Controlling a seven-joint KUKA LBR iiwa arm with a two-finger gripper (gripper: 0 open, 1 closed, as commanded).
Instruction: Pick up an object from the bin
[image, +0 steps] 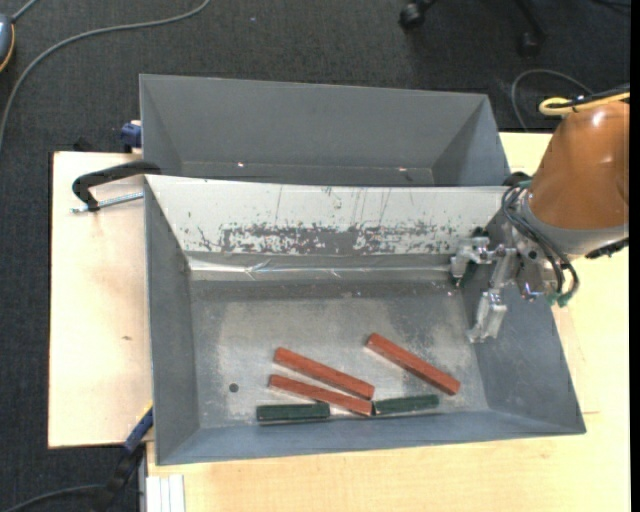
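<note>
**Desk:** Report doubtful items first, left to right.

**Operator:** On the floor of the bin (168, 330), lower left, I see a small dark spot (233, 389). I cannot tell what it is. At lower centre the left green stick (292, 411) lies along the near wall. Just above it is the lower red-brown stick (320, 395), and I cannot tell whether the two touch. The upper red-brown stick (323, 372) runs beside that one. The right green stick (406, 404) meets the lower red-brown stick end to end.

**Desk:** Arm pose?

**Operator:** The orange cover (590, 170) sits at upper right, cut off by the frame edge, with cables bunched under it. The gripper (487, 322) hangs pointing down at centre right, close to the bin's right wall. I cannot tell whether it is spread or closed. The nearest thing is the slanted red-brown stick (412, 363), below and left of the gripper and apart from it.
</note>
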